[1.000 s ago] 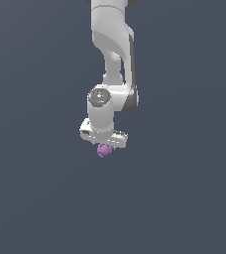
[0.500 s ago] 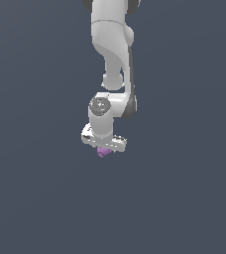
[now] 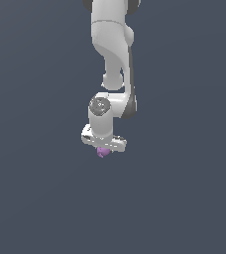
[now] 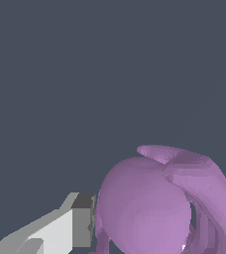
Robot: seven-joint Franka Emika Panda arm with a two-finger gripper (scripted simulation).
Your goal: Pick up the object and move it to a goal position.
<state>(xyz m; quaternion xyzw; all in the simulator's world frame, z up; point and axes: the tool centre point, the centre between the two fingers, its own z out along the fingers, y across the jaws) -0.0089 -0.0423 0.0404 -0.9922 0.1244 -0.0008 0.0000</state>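
Purple object (image 4: 149,208) – smooth, matt, lumpy; pincer (image 3: 104,147) – smooth white plastic.

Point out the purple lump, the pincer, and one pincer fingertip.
purple lump (image 4: 147,208): wrist view, its rounded front.
pincer (image 3: 103,148): exterior view, midway between the fingertips, just above the lump.
pincer fingertip (image 4: 83,221): wrist view, the grey pad beside the lump.

No real room shows here: this is a bare simulated scene. A flat, even slate-grey backdrop fills both views, with no walls, furniture or horizon. The smooth, untextured white arm (image 3: 110,59) and plain shading mark it as a computer render.
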